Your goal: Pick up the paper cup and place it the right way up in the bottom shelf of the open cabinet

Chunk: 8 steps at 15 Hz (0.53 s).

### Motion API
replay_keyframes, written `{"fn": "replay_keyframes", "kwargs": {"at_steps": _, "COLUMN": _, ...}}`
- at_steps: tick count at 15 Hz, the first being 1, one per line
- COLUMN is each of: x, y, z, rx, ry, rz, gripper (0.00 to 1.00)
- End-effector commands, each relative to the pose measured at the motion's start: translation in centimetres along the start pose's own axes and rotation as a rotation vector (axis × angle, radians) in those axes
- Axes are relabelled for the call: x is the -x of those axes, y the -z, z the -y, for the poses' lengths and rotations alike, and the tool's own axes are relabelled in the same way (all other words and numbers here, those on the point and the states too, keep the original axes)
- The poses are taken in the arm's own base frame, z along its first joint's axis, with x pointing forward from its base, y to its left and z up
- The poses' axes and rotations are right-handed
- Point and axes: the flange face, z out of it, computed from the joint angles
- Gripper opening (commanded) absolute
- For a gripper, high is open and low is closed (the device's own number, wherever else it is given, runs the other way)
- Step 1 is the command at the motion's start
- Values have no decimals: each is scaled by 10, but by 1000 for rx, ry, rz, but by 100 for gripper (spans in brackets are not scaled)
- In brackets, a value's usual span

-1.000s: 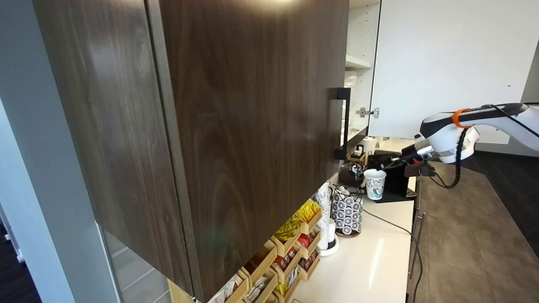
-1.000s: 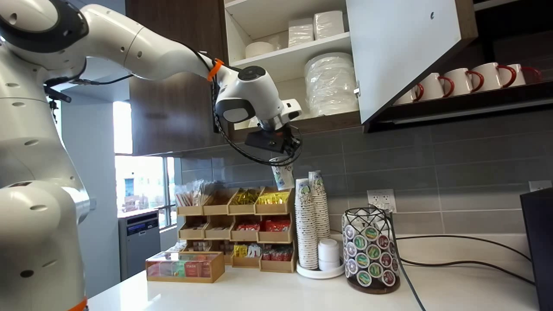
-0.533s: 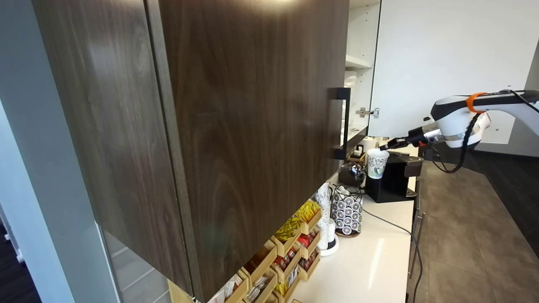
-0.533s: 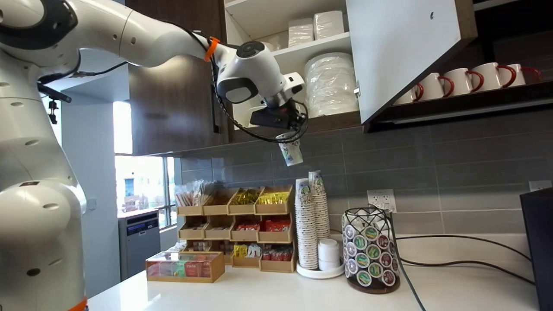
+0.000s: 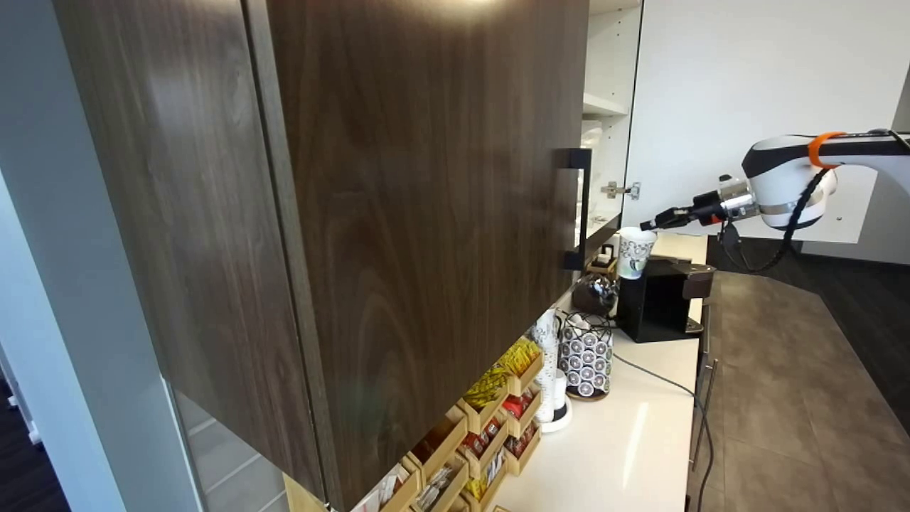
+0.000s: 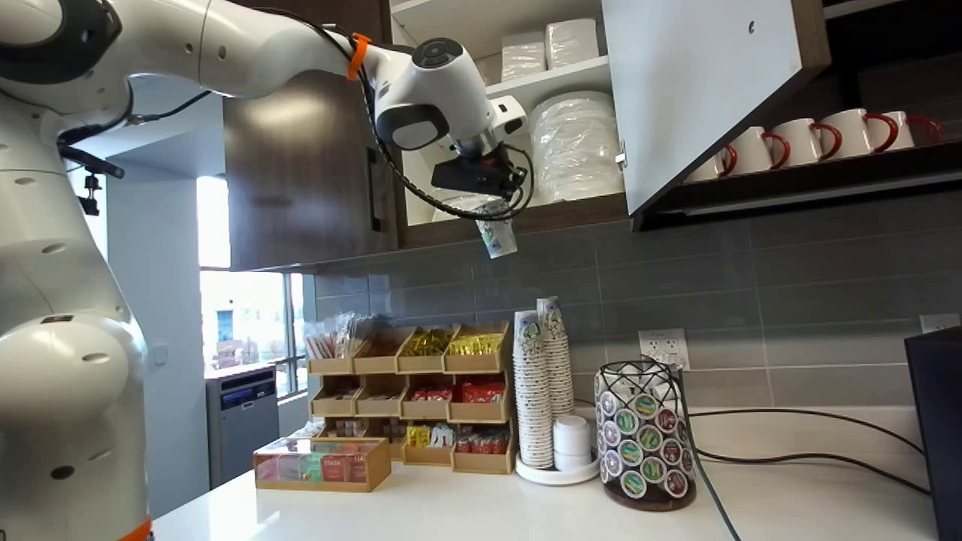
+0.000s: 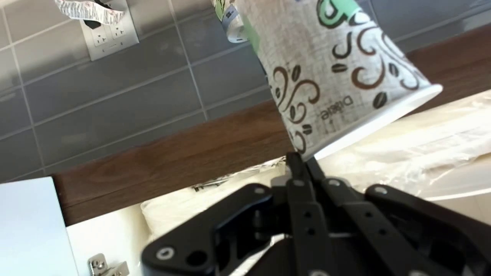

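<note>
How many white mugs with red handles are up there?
5, in a row on the dark shelf in an exterior view: the first mug partly hidden by the cabinet door, then the second mug, third mug, fourth mug and, rightmost, fifth mug. The door may hide more.

Wrist view. Clear reading: "Dixie", dark letters close to the rim of the paper cup (image 7: 337,69) that my fingers (image 7: 296,168) pinch; the word stands upside down as I see it. Curled paper strip (image 7: 92,11) in front of the wall outlet (image 7: 115,36): dense small print, too fine for me to read. Plastic wrap (image 7: 230,177) in the open cabinet (image 7: 172,157): black marks, blurred.

In an exterior view. Red packet (image 6: 335,467) in the clear-topped box (image 6: 312,485) on the desk (image 6: 451,518): pale lettering, looks to me like "STASH", very small. Pod lids (image 6: 652,470): printed, unreadable at this size. Grey unit (image 6: 242,436), dark panel (image 6: 248,395): light text, I cannot resolve it.
</note>
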Motion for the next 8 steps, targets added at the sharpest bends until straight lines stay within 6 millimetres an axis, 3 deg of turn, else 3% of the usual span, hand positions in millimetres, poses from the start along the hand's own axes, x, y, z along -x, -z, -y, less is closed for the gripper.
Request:
{"fn": "replay_keyframes", "kwargs": {"at_steps": 1, "x": -18, "y": 9, "z": 9, "rx": -38, "ry": -13, "rz": -20, "gripper": 1}}
{"fn": "replay_keyframes", "kwargs": {"at_steps": 8, "x": -66, "y": 10, "z": 42, "rx": -83, "ry": 8, "rz": -68, "gripper": 1}}
